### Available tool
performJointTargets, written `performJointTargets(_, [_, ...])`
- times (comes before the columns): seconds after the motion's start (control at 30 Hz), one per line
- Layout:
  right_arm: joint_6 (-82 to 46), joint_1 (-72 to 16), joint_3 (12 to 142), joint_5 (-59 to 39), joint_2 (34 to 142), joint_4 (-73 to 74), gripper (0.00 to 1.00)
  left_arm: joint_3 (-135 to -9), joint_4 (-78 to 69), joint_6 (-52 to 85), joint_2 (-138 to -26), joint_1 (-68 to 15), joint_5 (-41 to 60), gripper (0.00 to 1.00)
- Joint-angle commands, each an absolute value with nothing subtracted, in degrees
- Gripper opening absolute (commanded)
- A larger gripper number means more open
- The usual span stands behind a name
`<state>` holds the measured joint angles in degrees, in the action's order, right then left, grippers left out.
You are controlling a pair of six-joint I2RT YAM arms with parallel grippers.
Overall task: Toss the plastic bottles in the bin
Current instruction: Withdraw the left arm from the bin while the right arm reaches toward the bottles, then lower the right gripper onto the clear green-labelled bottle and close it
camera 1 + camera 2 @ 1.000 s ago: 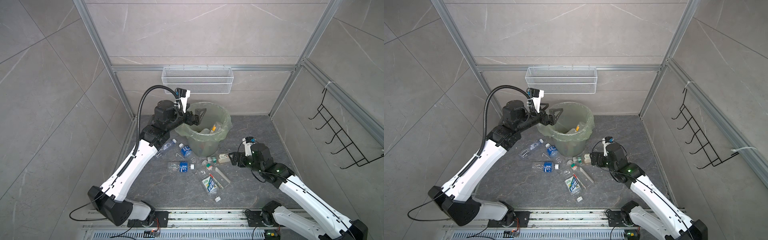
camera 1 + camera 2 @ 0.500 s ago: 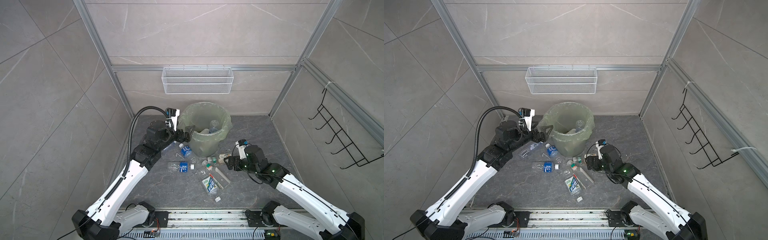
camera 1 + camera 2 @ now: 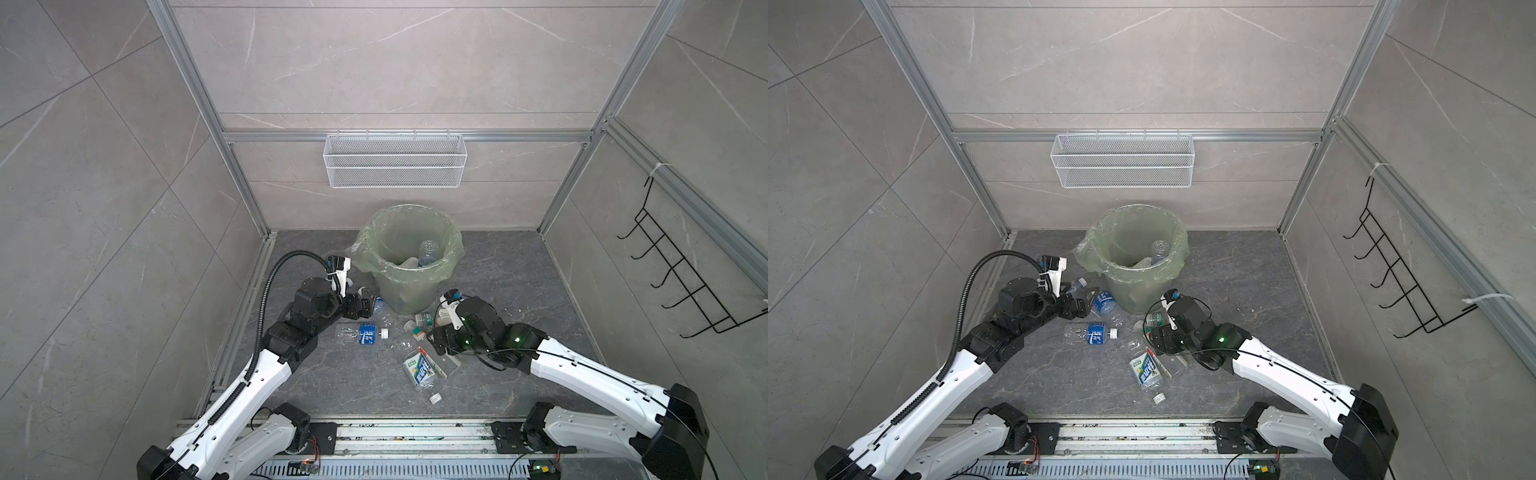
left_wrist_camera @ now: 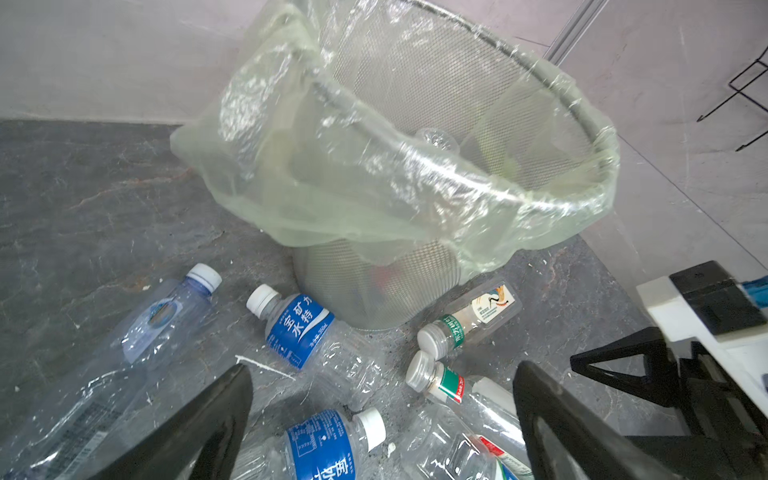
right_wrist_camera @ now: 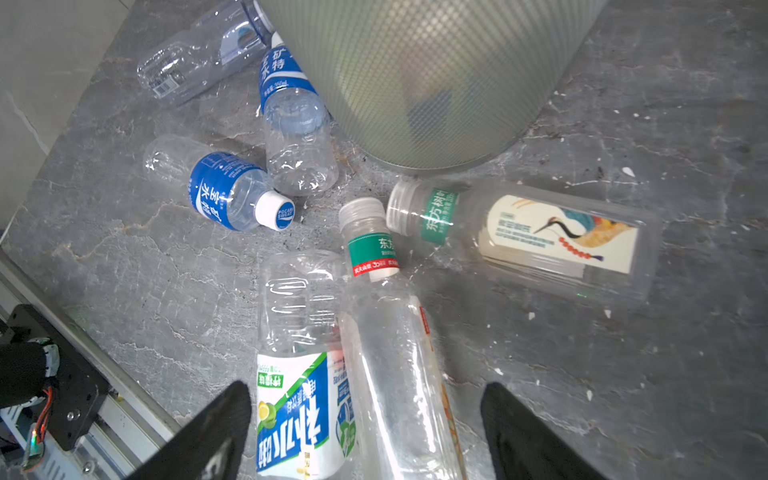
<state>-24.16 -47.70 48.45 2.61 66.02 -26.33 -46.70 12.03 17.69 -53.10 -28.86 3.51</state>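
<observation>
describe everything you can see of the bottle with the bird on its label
The bird-label bottle is clear plastic, flat-sided, seemingly empty, with a pale ribbed cap, a green neck band and a cream label showing a long-beaked bird. It lies on its side on the grey floor beside the bin's base, cap close to another green-banded bottle's cap. Nothing grips it.

Left claw [image 4: 380, 370] down from bin [image 3: 405, 291] rim

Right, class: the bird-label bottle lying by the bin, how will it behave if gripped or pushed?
The bird-label bottle looks empty, so probably light and easily shoved. Its clear thin walls may dent when squeezed. Lying on its side, it might roll or slide.
</observation>
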Motion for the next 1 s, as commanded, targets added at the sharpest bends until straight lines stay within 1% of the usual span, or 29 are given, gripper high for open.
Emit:
performJointTargets(0.0, [-23.48,-50.09,50.98,5.11,68.59,-27.51,0.89,-44.79,10.73,19.83,-51.47,-28.48,2.76,1.0])
performJointTargets(0.37, [-28.15,-56.62,52.11,7.4,76.26,-24.55,0.88,-38.5,8.88,22.9,-51.09,-27.95,1.49,1.0])
performJointTargets(0.97, [-32.38,-63.03,54.22,8.7,84.74,-22.43,0.87,-31.55,7.21,27.61,-48.48,-25.62,1.32,1.0])
